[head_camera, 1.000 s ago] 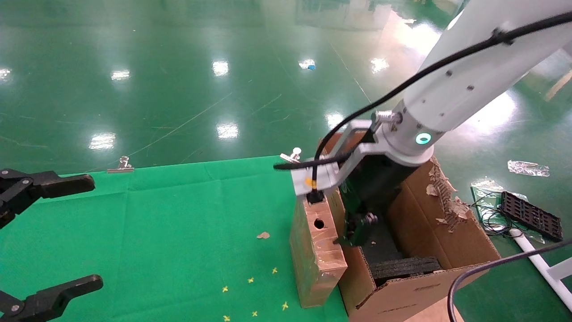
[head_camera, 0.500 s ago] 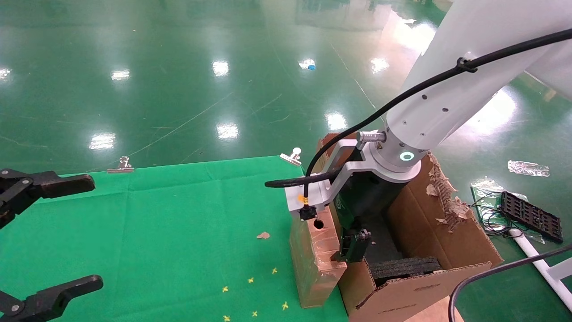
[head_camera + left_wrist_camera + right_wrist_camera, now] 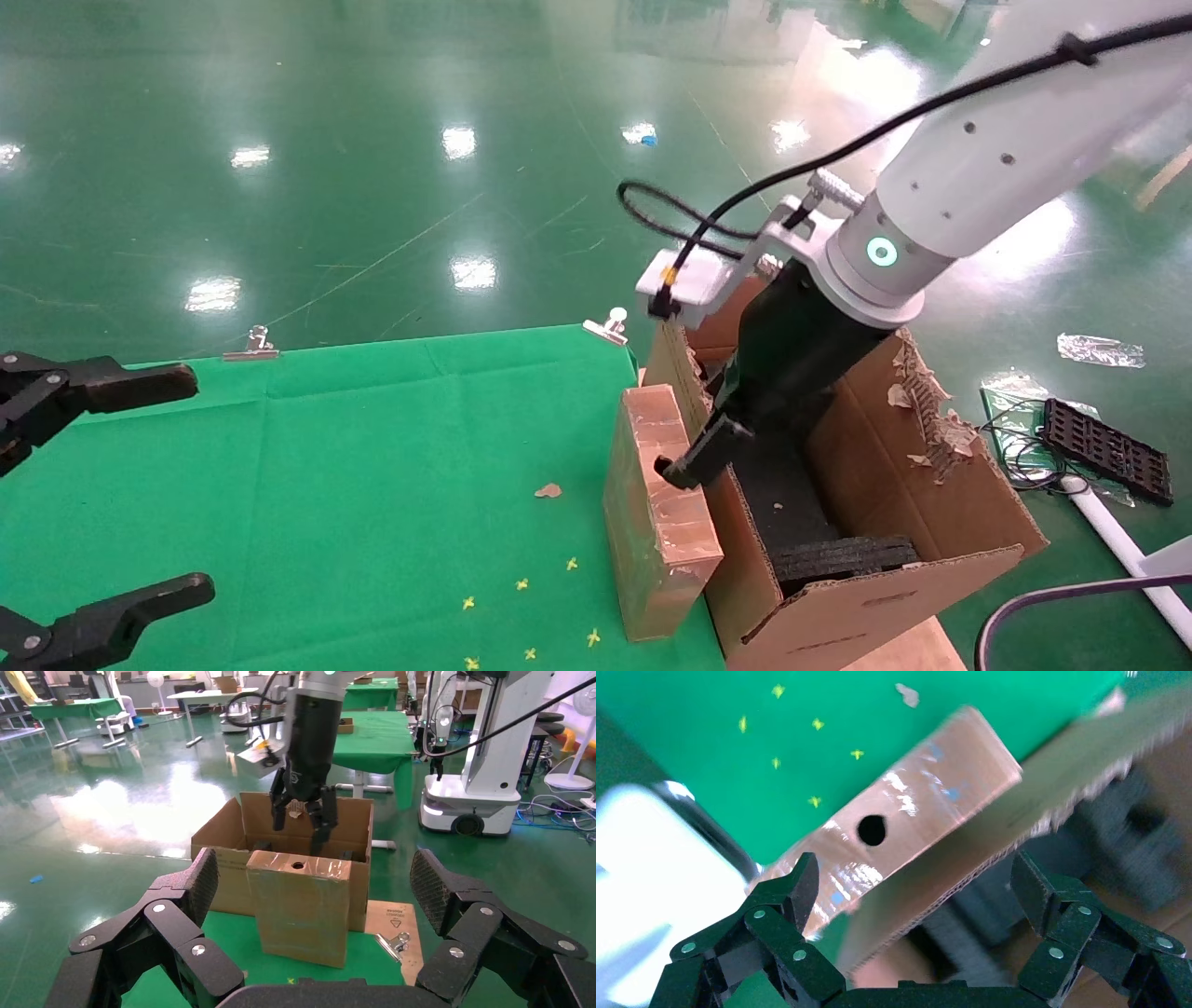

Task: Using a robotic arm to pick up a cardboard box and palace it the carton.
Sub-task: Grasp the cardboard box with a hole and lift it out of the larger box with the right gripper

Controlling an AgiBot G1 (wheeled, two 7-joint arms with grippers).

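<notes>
Head view: right pincer (image 3: pixel 683 473) tilted, splayed.

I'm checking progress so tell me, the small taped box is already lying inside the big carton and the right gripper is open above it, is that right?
Not quite. The cardboard box is not inside: the head view shows it standing upright on the green cloth, against the outside of the carton. The right gripper is indeed open above it.
</notes>
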